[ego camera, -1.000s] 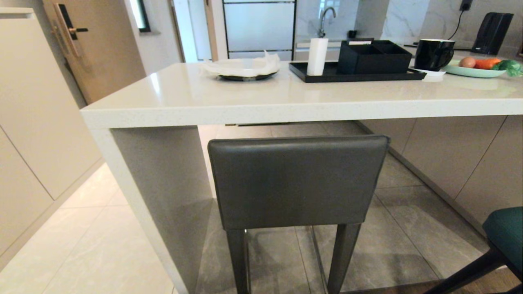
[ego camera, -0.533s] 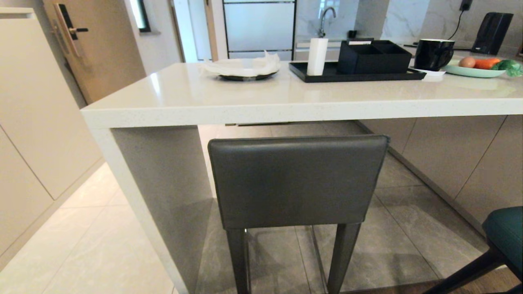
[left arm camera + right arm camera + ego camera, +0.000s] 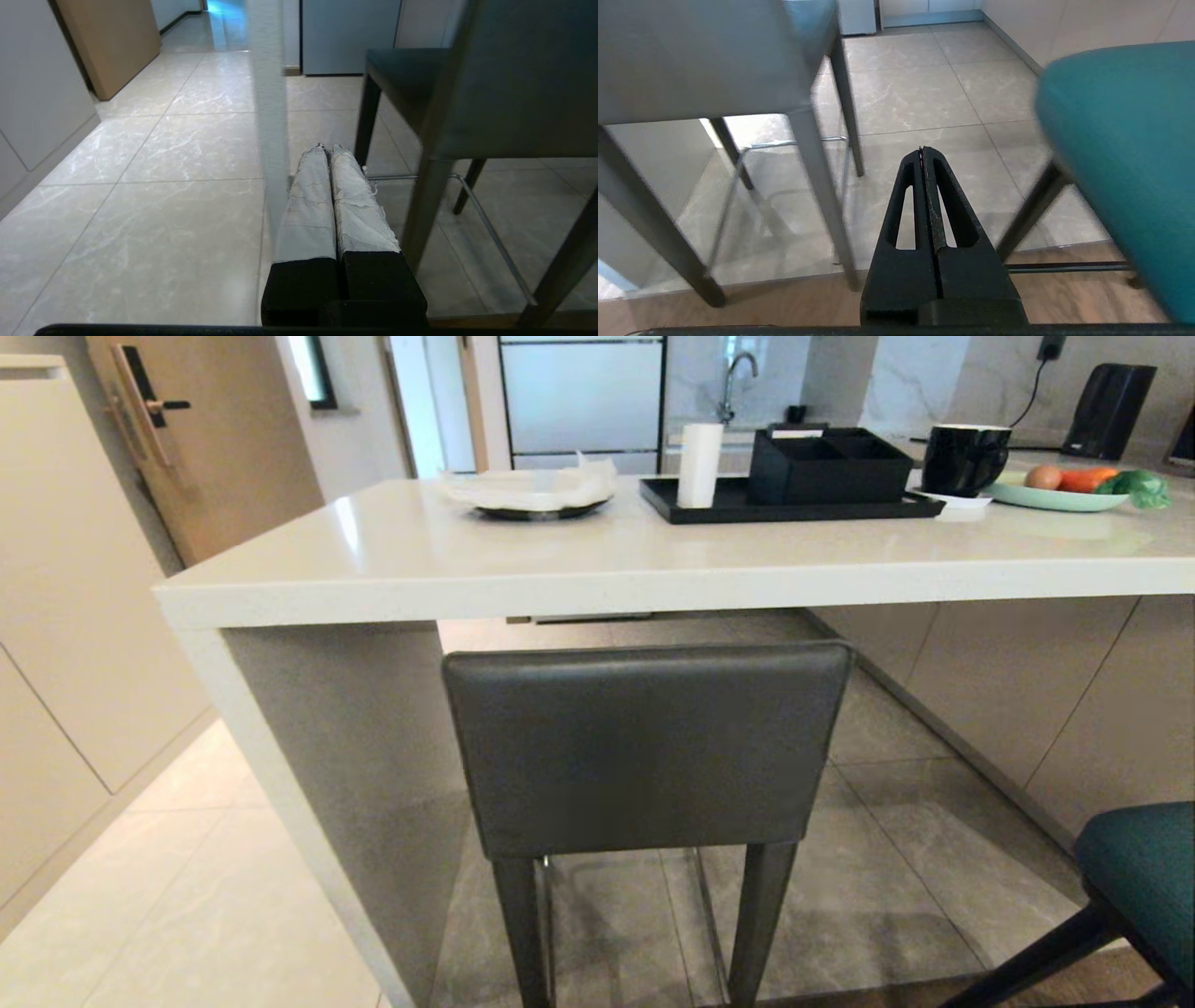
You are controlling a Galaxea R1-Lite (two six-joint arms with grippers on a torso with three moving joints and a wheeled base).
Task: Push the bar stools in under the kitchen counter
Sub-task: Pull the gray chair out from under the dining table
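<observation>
Both grippers, left gripper and right gripper, you see pressed together and low beside the grey stool; it seems partly under the kitchen counter. Teal stool stands outside.

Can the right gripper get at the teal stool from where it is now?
Probably yes. The right gripper, shut, hangs low between the two stools, with the teal stool close beside it and only bare floor between; the grey stool stands on its other side.

Black claws (left cloth-wrapped)
</observation>
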